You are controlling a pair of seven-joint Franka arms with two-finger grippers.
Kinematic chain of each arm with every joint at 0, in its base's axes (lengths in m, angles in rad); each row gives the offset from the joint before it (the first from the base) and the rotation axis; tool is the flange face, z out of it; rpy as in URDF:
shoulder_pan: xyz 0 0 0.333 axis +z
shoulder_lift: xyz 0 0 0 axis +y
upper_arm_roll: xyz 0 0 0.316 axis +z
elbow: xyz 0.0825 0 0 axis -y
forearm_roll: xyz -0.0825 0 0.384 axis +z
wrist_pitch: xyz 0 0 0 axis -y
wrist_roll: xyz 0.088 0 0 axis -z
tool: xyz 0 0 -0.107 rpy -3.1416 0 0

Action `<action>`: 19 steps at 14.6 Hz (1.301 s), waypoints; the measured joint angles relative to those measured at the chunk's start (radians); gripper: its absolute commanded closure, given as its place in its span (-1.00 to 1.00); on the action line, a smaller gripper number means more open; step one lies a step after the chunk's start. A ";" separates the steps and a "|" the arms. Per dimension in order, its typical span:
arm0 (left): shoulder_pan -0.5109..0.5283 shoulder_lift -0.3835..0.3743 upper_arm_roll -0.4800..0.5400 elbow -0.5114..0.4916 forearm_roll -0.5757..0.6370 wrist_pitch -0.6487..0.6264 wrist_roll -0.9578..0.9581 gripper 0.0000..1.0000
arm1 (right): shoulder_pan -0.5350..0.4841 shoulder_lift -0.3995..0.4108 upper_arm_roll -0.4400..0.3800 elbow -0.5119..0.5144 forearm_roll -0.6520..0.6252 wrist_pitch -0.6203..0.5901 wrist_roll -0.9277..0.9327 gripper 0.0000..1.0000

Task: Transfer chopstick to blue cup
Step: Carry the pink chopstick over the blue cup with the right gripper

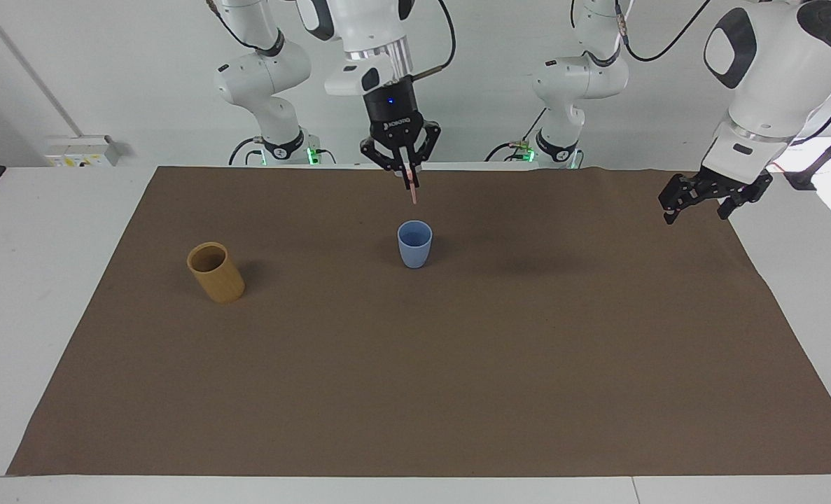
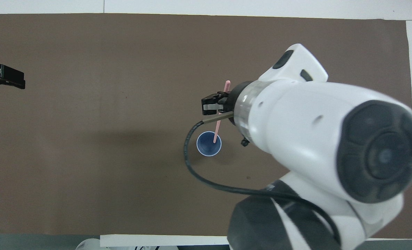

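The right gripper has its fingers pinched tight on a single pink chopstick, which hangs nearly upright just above the centre of the facing view. Its lower tip is in the air over the blue cup, not yet inside it. In the overhead view the chopstick crosses the fingers, and its lower end lies over the cup's mouth, a little below the centre of that frame. The cup stands upright on the brown mat that covers the bench. A tan cup stands at middle left of the facing view, well apart from the blue one. The left gripper hangs at upper right of the facing view, over the mat's edge, fingers spread wide and holding nothing.
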 measured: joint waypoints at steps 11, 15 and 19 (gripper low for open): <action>0.079 -0.002 -0.002 -0.016 -0.001 -0.023 0.016 -1.00 | 0.024 0.033 -0.003 -0.150 -0.051 0.137 0.002 0.86; 0.088 -0.003 -0.002 -0.016 -0.124 -0.021 0.015 -1.00 | 0.024 0.033 -0.004 -0.197 -0.068 0.191 0.002 0.26; 0.119 -0.005 0.001 -0.016 -0.170 -0.021 0.039 -1.00 | 0.024 0.032 -0.004 -0.203 -0.069 0.192 0.002 -1.00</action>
